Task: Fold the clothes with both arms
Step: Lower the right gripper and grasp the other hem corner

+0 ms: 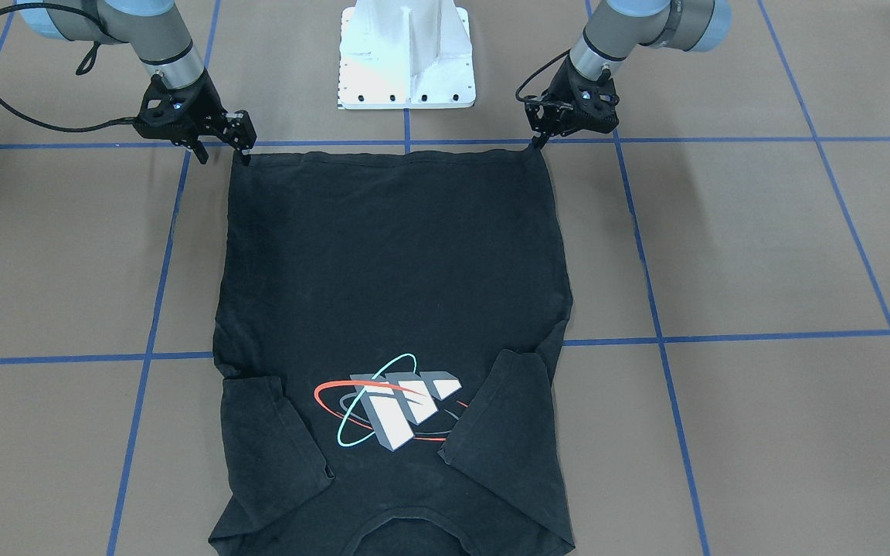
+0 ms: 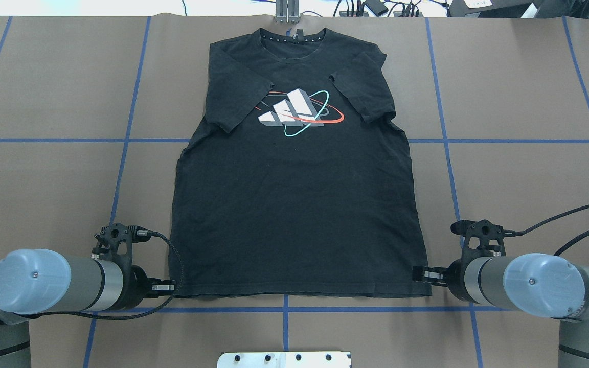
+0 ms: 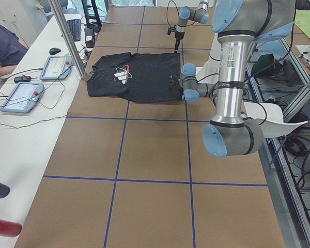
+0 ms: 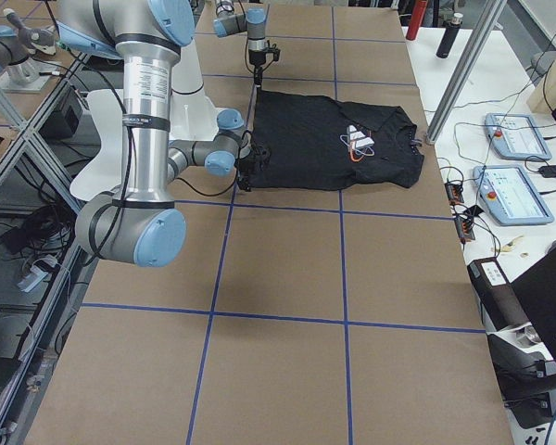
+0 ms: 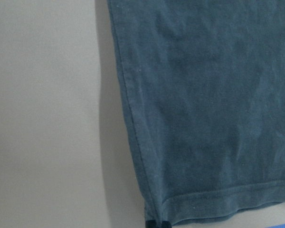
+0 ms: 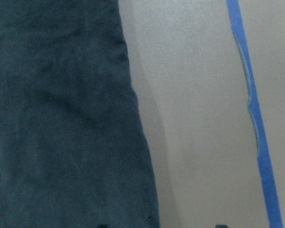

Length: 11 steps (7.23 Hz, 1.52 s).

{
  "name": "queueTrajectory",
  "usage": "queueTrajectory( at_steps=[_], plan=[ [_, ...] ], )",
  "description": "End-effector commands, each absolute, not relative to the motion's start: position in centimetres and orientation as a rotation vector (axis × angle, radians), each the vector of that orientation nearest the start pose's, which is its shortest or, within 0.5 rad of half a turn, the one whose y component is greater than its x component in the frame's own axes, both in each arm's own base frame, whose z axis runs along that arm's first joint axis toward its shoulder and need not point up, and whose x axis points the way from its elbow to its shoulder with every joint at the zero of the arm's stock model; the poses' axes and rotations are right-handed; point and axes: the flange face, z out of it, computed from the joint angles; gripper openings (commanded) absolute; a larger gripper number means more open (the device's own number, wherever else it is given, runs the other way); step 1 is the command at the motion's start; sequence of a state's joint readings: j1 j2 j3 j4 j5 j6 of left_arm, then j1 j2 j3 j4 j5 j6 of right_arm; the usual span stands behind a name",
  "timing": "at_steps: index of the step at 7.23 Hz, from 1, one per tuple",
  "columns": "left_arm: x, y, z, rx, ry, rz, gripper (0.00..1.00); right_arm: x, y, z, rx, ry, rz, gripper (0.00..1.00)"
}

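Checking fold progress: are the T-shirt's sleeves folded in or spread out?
Folded in: both sleeves lie over the chest of the T-shirt, flanking the print.

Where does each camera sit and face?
Front-facing: across table, facing robot; left arm, right arm, pedestal.
Overhead: behind robot, looking forward-down; both arms.
Exterior left: table's left end; left arm nearest.
Exterior right: right end; right arm nearest.
Left wrist: down at T-shirt's hem corner.
Right wrist: down at its side edge.
Shared: T-shirt everywhere.
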State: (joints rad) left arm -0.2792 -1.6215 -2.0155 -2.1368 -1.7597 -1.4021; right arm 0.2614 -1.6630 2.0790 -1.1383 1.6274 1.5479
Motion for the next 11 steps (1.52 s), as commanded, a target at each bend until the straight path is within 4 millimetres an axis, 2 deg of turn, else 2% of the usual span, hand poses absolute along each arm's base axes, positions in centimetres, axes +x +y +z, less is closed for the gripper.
queueTrajectory(
  at_steps=[1,3,9,11],
  plan=[
    [44.95,-24.81,36.09,0.068,1.071,-0.001,0.0,-41.63,-23.33,42.02,0.058,-0.835,0.184,0.58],
    [44.93,-24.8,36.19,0.067,1.068,-0.001,0.0,-41.87,-23.02,42.02,0.055,-0.835,0.177,0.44],
    [44.9,-24.79,36.12,0.069,1.069,0.0,0.0,-42.53,-22.38,41.75,0.048,-0.841,0.161,0.44],
    [44.9,-24.79,36.12,0.069,1.069,0.0,0.0,-42.46,-22.36,41.89,0.048,-0.838,0.161,0.33]
  ],
)
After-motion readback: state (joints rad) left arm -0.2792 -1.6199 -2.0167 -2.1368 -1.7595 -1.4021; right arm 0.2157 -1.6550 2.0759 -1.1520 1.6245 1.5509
